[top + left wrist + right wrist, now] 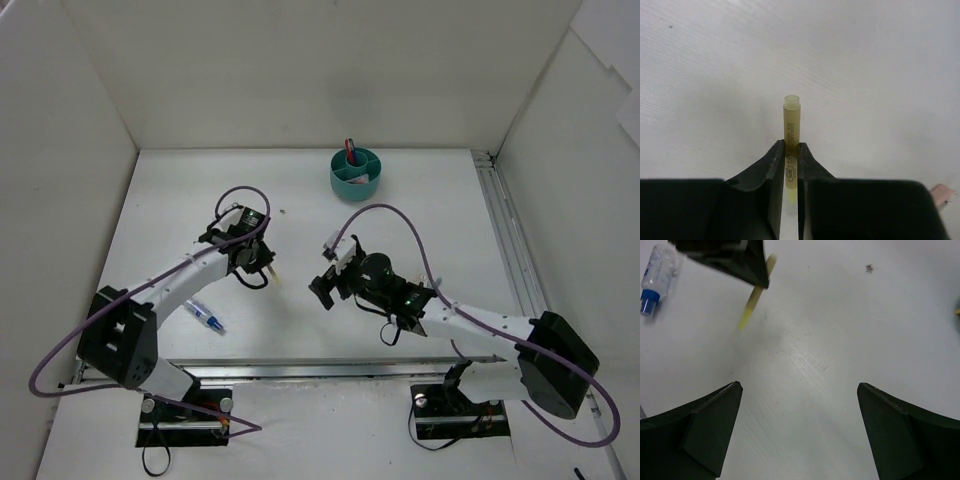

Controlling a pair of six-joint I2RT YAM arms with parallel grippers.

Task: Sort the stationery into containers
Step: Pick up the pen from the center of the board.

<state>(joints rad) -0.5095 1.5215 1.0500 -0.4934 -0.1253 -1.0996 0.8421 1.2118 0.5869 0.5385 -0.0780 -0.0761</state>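
Observation:
My left gripper [260, 263] is shut on a yellow pen [792, 127], which sticks out past the fingertips over the white table; the pen and gripper also show in the right wrist view [754, 299]. The round teal cup [355, 172] stands at the far middle, with red pens [350, 150] upright in it. A blue-and-white pen [205, 317] lies on the table near the left arm and also shows in the right wrist view [654, 274]. My right gripper [799, 390] is open and empty above bare table, just right of the left gripper [727, 257].
A small pinkish block [943, 194] lies at the right edge of the left wrist view. A dark speck [869, 268] is on the table. White walls enclose the table; a metal rail [510, 240] runs along the right side.

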